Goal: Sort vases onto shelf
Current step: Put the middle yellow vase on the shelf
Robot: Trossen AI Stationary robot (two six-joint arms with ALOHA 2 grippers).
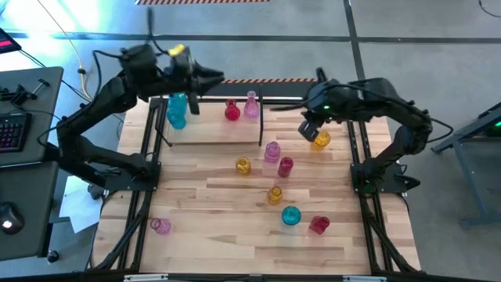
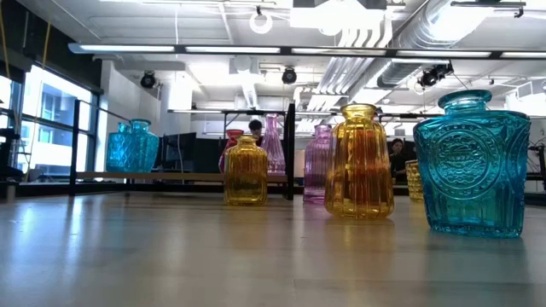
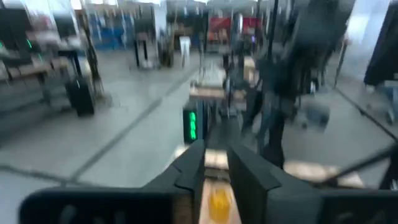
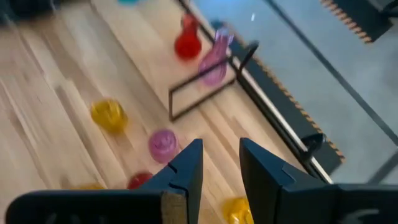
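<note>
1. While aiming at the yellow vase (image 1: 322, 140), which is sitting on the table just beside the right end of the shelf (image 1: 211, 133), lining up the right gripper (image 1: 313, 131) from above. Showing fingers (image 4: 186, 174) parted, with nothing between them.
2. Judging the step in hand as a pick of that vase: centring the gap over the neck before coming down, and closing on the neck or upper shoulder, not on the wider belly.
3. Reading the vase as standing upright, mouth facing up toward the overhead camera, long axis vertical; hence descending straight along that axis and lifting the same way, avoiding any sideways push that could be tipping smooth glass.
4. Watching the shelf's black end rods right beside the vase, and the pink vase (image 1: 272, 151) near it on the table, before carrying across.
5. Planning to set down upright on the plank, next to the red vase (image 1: 232, 110) and the tall pink vase (image 1: 250, 104), themselves standing neck-up.
6. Leaving the left gripper (image 1: 211, 77) raised above the shelf's back edge near the cyan vase (image 1: 178, 110), fingers (image 3: 189, 174) slightly apart and gripping nothing.
</note>
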